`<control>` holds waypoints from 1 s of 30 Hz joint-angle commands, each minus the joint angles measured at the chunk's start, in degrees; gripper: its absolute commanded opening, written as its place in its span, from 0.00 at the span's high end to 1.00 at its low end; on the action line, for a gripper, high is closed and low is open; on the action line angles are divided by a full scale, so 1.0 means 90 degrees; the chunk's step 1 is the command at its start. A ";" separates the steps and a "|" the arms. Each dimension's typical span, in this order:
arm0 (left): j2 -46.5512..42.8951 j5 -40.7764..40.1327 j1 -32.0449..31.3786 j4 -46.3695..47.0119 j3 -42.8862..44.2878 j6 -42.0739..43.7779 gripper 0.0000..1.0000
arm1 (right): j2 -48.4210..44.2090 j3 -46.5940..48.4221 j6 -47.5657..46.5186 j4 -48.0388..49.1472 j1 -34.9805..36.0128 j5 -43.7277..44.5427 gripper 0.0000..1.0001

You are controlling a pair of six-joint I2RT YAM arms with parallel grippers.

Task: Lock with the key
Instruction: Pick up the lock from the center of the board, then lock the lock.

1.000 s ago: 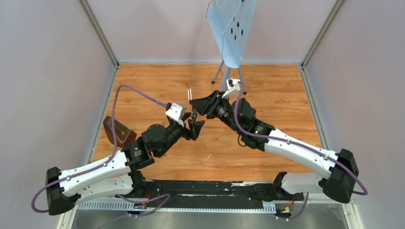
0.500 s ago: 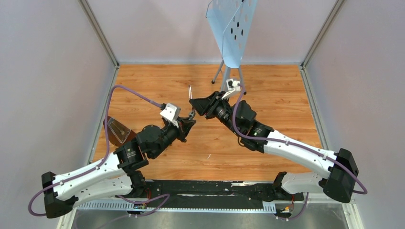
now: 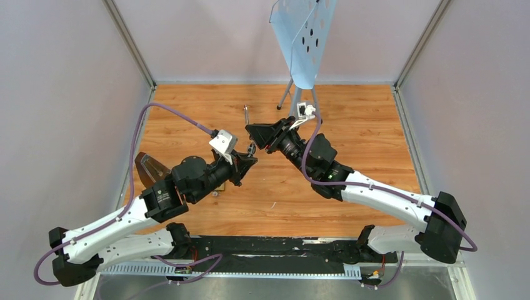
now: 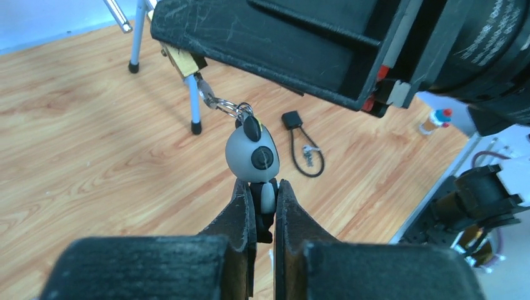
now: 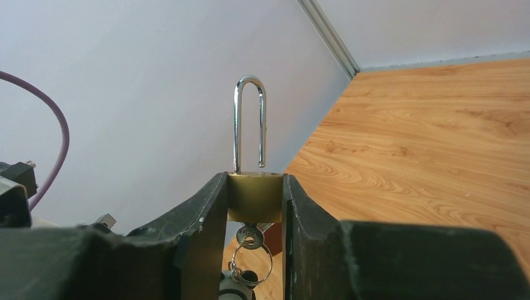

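Note:
My right gripper (image 5: 254, 181) is shut on the body of a brass padlock (image 5: 254, 197), held above the floor. Its silver shackle (image 5: 249, 119) stands up, with one leg out of the body. The small silver key (image 5: 250, 235) sits in the keyhole underneath, and a split ring (image 5: 253, 262) hangs from its head. A grey and black panda figure (image 4: 251, 153) hangs on that ring. My left gripper (image 4: 262, 187) is shut on the panda's body, just below the padlock (image 4: 184, 61). In the top view the left gripper (image 3: 250, 159) and right gripper (image 3: 253, 132) meet at mid-table.
A pale blue perforated stand (image 3: 304, 37) on thin metal legs (image 4: 194, 100) rises at the back, just behind the right gripper. A black cord loop with a small fob (image 4: 303, 147) lies on the wooden floor. A brown object (image 3: 150, 170) rests by the left wall.
My left gripper was open a second ago and has shut on the panda figure. The left arm has moved only a little. The right gripper with the padlock has barely moved.

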 commanded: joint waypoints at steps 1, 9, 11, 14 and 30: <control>0.0063 -0.0013 -0.0079 -0.0606 0.0250 -0.0035 0.76 | 0.0053 0.0086 -0.0293 0.0318 -0.0085 0.0630 0.85; -0.0104 -0.0593 -0.0082 -0.0369 -0.0035 0.0013 0.13 | -0.0056 0.0411 0.0361 -0.0688 -0.0085 0.0766 0.85; -0.0093 -0.0625 -0.0082 -0.0110 -0.0030 0.0142 0.11 | -0.0078 0.0416 0.0546 -0.0832 -0.0080 0.0776 0.85; -0.0045 -0.0828 -0.0079 0.0448 -0.0082 0.0260 0.10 | -0.0122 0.0371 0.0767 -0.0900 -0.0085 0.0694 0.84; -0.0353 -0.1448 -0.0084 0.2450 -0.0847 0.0131 0.37 | -0.0810 -0.0172 0.1219 -0.0551 -0.0085 -0.0163 0.91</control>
